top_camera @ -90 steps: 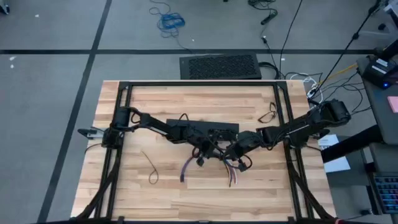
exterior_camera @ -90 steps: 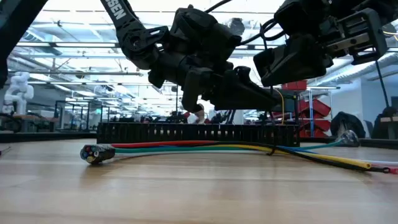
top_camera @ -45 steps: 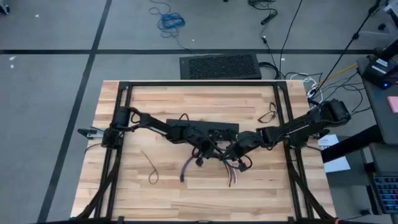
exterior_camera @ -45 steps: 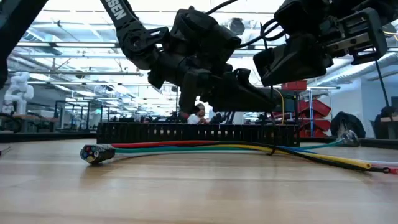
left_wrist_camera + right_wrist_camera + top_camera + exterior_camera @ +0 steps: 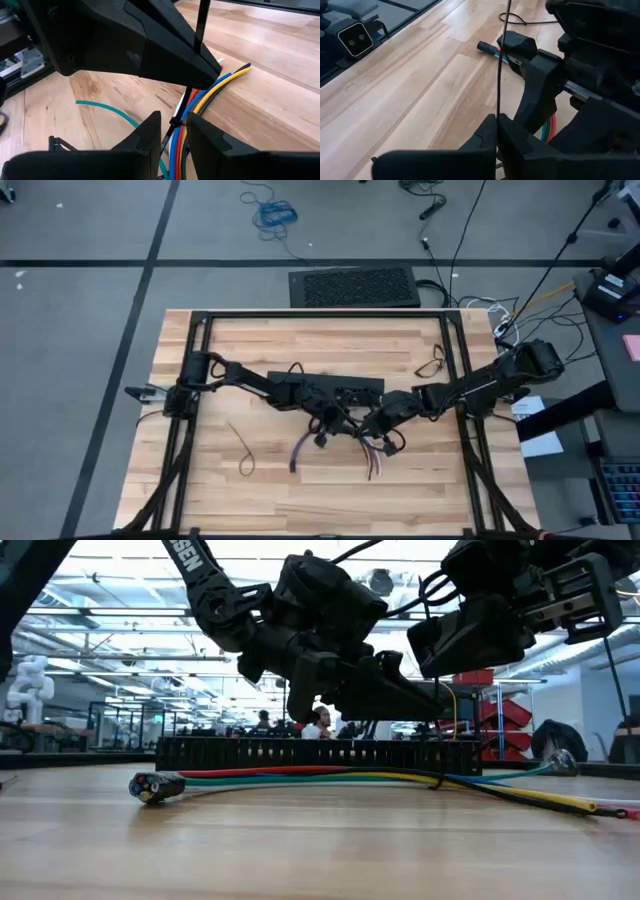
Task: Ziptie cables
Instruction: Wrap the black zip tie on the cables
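Both arms meet over the middle of the wooden tabletop (image 5: 250, 360), right above the cables (image 5: 300, 778). The bundle of red, green, yellow and blue wires lies flat on the wood just in front of the long black slotted bar (image 5: 320, 753), running alongside it, with one blunt end (image 5: 150, 786) past the bar's end and the other fanning out into loose coloured tips (image 5: 375, 460).

The left hand (image 5: 174, 131) hangs low over the bundle, its fingers (image 5: 147, 132) slightly parted with a narrow gap between them. In that gap a ziptie (image 5: 176, 120) wraps the wires, its head sitting on the bundle; the fingers straddle it, and I cannot tell whether they actually touch it.

The right hand (image 5: 498, 125) sits just beside the left one, a little higher than the cables. Its fingers are pinched together on the thin dark tail (image 5: 500, 65) of that ziptie, which rises straight and taut out of them.

Well away from the bundle, two spare zipties lie on the wood: one (image 5: 243, 450) near the left arm's side, another (image 5: 432, 365) curled up beyond the bar.
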